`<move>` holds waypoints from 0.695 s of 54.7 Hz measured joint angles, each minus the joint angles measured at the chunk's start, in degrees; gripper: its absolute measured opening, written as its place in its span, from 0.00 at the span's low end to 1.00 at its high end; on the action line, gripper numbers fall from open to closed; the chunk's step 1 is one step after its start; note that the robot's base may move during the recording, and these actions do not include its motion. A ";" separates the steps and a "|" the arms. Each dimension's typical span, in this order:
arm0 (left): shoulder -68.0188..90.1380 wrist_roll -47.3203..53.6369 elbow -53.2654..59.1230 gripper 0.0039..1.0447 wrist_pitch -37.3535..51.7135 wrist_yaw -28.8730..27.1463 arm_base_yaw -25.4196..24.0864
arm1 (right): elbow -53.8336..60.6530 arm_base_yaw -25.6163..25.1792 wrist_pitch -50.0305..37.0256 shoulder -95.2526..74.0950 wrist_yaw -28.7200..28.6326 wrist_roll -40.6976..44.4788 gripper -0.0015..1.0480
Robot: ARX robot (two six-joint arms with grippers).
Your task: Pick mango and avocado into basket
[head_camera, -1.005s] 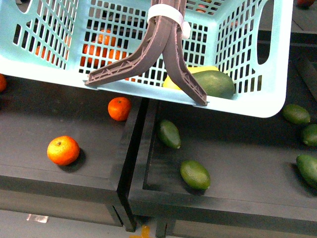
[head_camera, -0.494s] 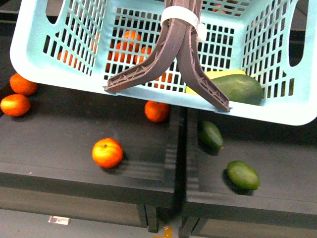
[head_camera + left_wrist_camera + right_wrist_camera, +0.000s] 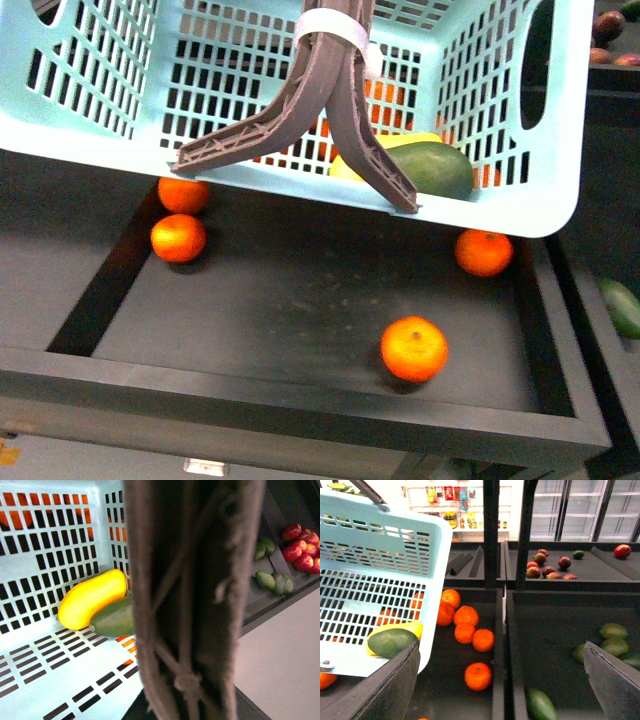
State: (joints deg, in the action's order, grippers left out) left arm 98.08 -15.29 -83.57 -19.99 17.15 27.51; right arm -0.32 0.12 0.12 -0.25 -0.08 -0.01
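The light teal basket [image 3: 520, 205] hangs tilted above the dark trays, carried by its pale handle [image 3: 330, 90]. My left gripper is shut on that handle; in the left wrist view the gripper's brown fingers fill the middle. The yellow mango [image 3: 92, 599] and the dark green avocado [image 3: 114, 617] lie side by side on the basket's bottom [image 3: 45, 680]. Both also show through the lattice in the front view, the avocado [image 3: 432, 168] in front of the mango [image 3: 405, 142]. My right gripper [image 3: 502, 680] is open and empty, to the right of the basket [image 3: 395, 545].
Oranges [image 3: 414, 348] lie loose in the black tray [image 3: 300, 410] under the basket. More oranges [image 3: 478, 676] and green avocados [image 3: 613, 631] lie in trays in the right wrist view. Dark red fruit [image 3: 547, 562] sits on the shelf behind.
The view has swung left: the orange tray now fills the space under the basket and the avocado tray has slid off to the right. The basket stays held with both fruits inside.
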 joint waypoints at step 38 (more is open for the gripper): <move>-0.02 -0.15 0.00 0.06 0.00 0.02 0.09 | 0.00 0.00 0.02 -0.02 0.02 -0.02 0.93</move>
State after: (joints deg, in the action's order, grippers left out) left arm 98.06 -15.44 -83.57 -19.99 17.17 27.59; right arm -0.32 0.12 0.14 -0.27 -0.05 -0.03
